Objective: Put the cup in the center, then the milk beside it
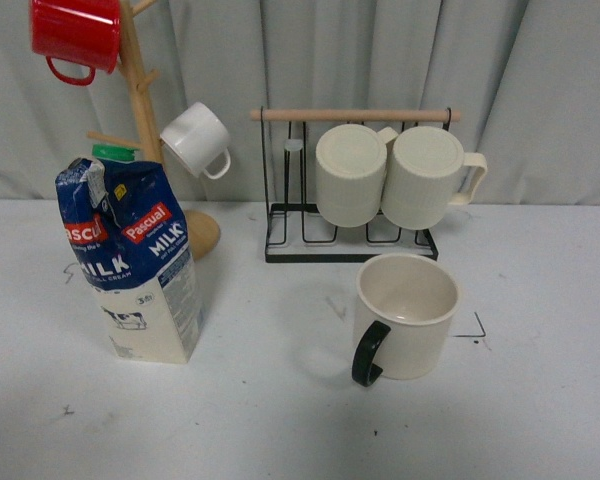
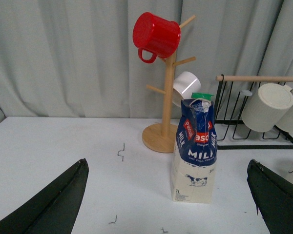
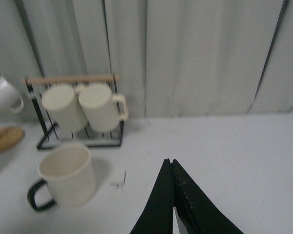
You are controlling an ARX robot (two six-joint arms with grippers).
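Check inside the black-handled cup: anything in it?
Cup looks empty: bare cream inner wall and part of the floor show. Its near rim hides the rest of the floor.

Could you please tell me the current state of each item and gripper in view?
cup: upright, empty, on the table.
milk: upright, top crumpled, cap on.
red mug: hanging on the wooden tree.
white mug: hanging on the wooden tree.
two cream mugs: upside down, tilted, on the rack.
left gripper: open, empty.
right gripper: shut, empty.
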